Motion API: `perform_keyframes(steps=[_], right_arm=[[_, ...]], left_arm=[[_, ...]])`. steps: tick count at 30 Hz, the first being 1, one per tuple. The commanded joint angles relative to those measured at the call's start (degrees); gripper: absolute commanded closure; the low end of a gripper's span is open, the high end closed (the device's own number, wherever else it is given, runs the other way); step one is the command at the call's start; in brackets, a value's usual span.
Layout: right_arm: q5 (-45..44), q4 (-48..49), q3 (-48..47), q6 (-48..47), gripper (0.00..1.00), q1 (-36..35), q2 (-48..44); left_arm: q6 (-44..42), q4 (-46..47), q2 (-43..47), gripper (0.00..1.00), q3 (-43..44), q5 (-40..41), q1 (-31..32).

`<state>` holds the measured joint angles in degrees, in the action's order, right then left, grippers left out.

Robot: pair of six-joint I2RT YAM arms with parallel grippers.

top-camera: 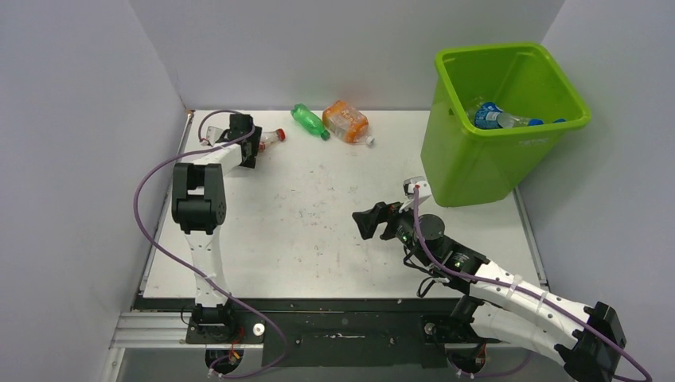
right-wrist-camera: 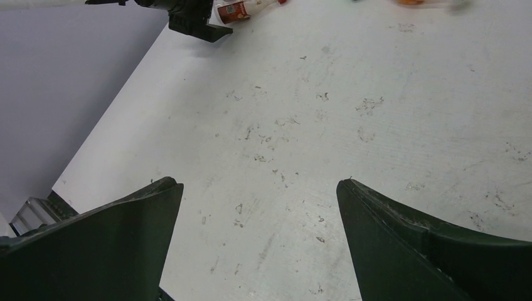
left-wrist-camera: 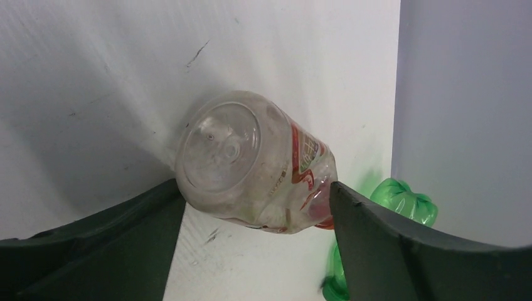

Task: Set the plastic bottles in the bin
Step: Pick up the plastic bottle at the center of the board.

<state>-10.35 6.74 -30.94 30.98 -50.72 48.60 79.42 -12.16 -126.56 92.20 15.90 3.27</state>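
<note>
Far left of the scuffed white table (top-camera: 318, 223): the left gripper (left-wrist-camera: 257, 194) was seen astride a crushed clear plastic bottle with a red label (left-wrist-camera: 251, 169), which lay on its side. One finger was set close on each side of it; whether it was clamped could not be told. A green plastic bottle (top-camera: 309, 121) and an orange-tinted plastic bottle (top-camera: 346, 122) were noted along the far edge. At centre, the right gripper (right-wrist-camera: 260, 188) was seen spread wide, holding nothing. Far right: blue-labelled bottles (top-camera: 497, 117) were recorded inside the large lime-green plastic bin (top-camera: 470, 163).
</note>
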Motion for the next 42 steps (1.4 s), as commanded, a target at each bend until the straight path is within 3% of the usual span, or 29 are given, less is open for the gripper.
perform_keyframes(steps=[1,7,12,16,24,31,36,42], right_arm=[[0.35,2.62,-1.19,0.87,0.00,-0.43,-0.25],[0.07,2.00,-0.79,0.84,0.00,-0.42,-0.62],[-0.29,1.48,-0.35,1.19,0.00,-0.43,-1.20],[-0.03,0.92,-0.90,1.17,0.00,-0.51,-2.34],[2.71,1.44,-3.91,1.09,0.05,-0.69,-2.85],[9.13,12.66,-2.04,10.14,0.07,-1.50,-0.42],[9.91,22.08,-1.19,15.15,0.10,-3.30,0.73],[8.67,24.67,-4.30,15.57,0.10,-7.38,6.14]], left_arm=[[0.83,2.40,-2.72,0.23,1.19,1.43,-0.28],[0.21,8.19,-2.24,0.66,-2.64,0.74,-0.21],[-1.21,15.81,1.02,0.86,-7.83,-2.45,-0.19],[-2.84,22.24,8.85,1.00,-15.46,-5.80,0.05],[-2.59,32.71,37.17,1.00,-37.78,-13.45,3.19],[-2.16,33.88,66.31,1.00,-57.96,-6.85,14.59],[-4.87,29.62,82.53,1.00,-64.32,-0.29,23.67],[-8.53,25.00,91.35,1.00,-65.84,1.53,28.71]])
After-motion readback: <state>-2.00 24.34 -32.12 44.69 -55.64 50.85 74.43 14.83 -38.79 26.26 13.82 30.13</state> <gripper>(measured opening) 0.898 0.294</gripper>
